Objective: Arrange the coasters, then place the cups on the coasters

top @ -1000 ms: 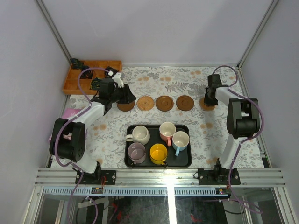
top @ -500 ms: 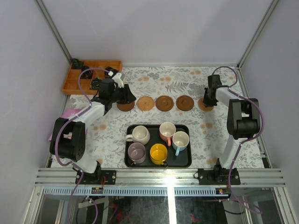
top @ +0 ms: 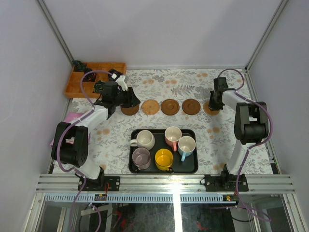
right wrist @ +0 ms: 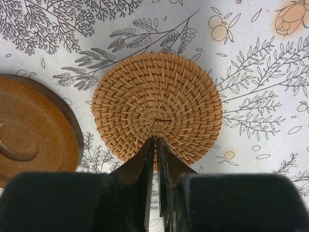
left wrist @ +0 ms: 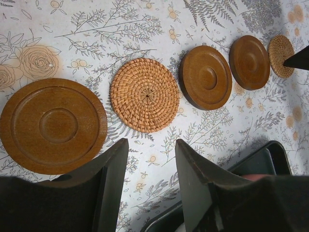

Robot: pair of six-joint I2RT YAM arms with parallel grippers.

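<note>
- fingers (left wrist: 113,169) of left pincer (left wrist: 152,145) stand apart over floral tabletop (left wrist: 96,29), gripping nothing.
- wooden coaster (left wrist: 53,125) lies just ahead of its left-hand finger, and woven coaster (left wrist: 145,95) lies straight ahead of the gap.
- two more wooden coasters (left wrist: 206,77) (left wrist: 249,62) trail off ahead to its right.
- right pincer (right wrist: 155,141) is closed, with its tips together over the near edge of fifth coaster (right wrist: 157,104), also woven.
- cups (top: 163,158) sit in black tray (top: 157,131), behind both pincers and well apart from them.

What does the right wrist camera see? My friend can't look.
A round woven straw coaster lies on a flowery tablecloth, with the black hand, closed, over its near edge. A brown wooden disc coaster sits at left.
</note>
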